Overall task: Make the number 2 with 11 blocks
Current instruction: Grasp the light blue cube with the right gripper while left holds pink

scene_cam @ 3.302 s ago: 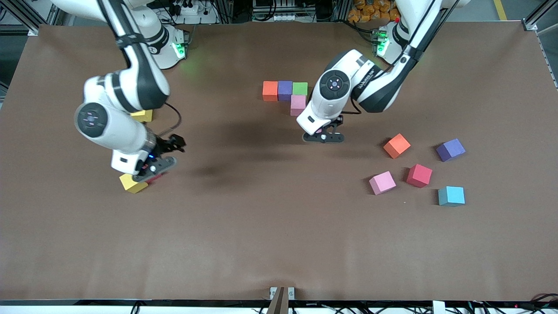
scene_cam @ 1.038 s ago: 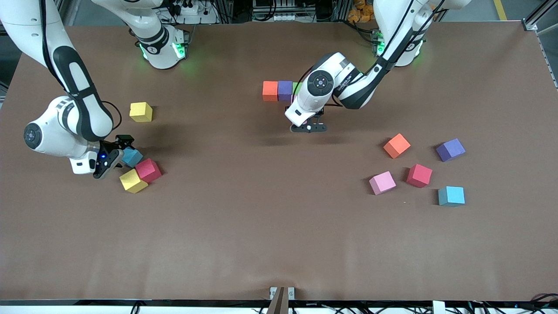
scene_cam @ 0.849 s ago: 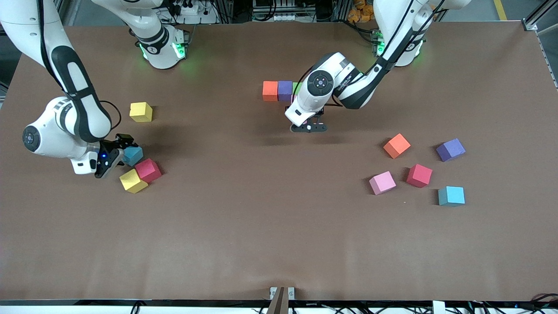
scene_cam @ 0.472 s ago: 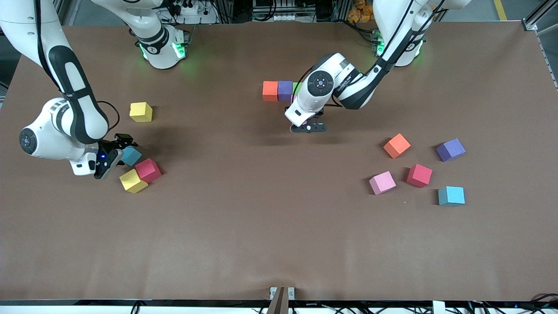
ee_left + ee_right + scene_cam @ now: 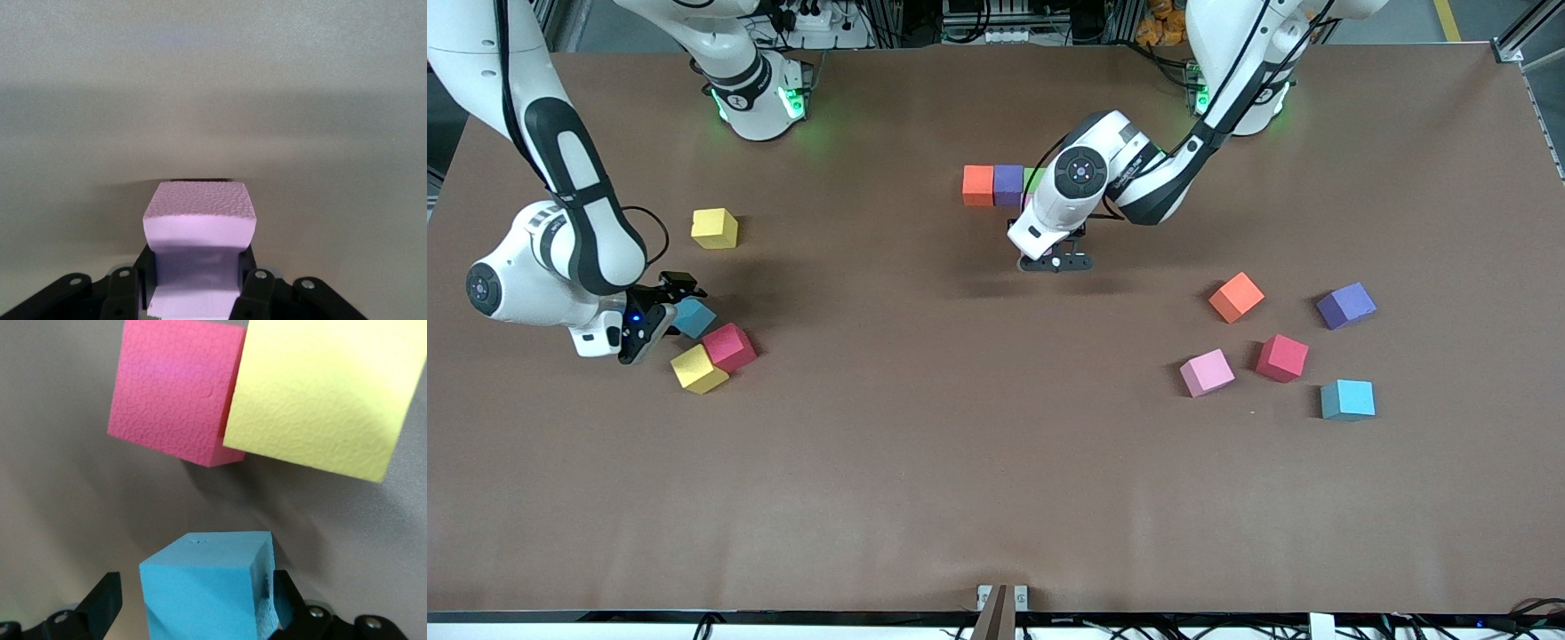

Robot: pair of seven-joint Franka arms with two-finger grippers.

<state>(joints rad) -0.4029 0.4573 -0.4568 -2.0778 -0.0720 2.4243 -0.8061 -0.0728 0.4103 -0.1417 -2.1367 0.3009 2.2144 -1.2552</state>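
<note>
An orange block point(image 5: 978, 185), a purple block point(image 5: 1008, 184) and a green block point(image 5: 1033, 176) form a row mid-table; my left arm hides most of the green one. My left gripper point(image 5: 1056, 262) is low over the table beside that row and is shut on a pink block point(image 5: 200, 220), squeezed between its fingers point(image 5: 257, 293). My right gripper point(image 5: 665, 307) is open around a light blue block point(image 5: 694, 316) point(image 5: 200, 587) on the table. One finger touches it and the other stands clear. Beside it are a red block point(image 5: 729, 347) point(image 5: 173, 393) and a yellow block point(image 5: 698, 369) point(image 5: 320, 393).
Another yellow block point(image 5: 714, 228) sits farther from the camera than the right gripper. Toward the left arm's end lie loose orange point(image 5: 1236, 297), purple point(image 5: 1345, 305), red point(image 5: 1282, 357), pink point(image 5: 1207, 372) and light blue point(image 5: 1347, 399) blocks.
The right gripper came off the yellow and red blocks and settled open around the light blue one. The left gripper carried its pink block closer to the row. Both hardly moved in the last second.
</note>
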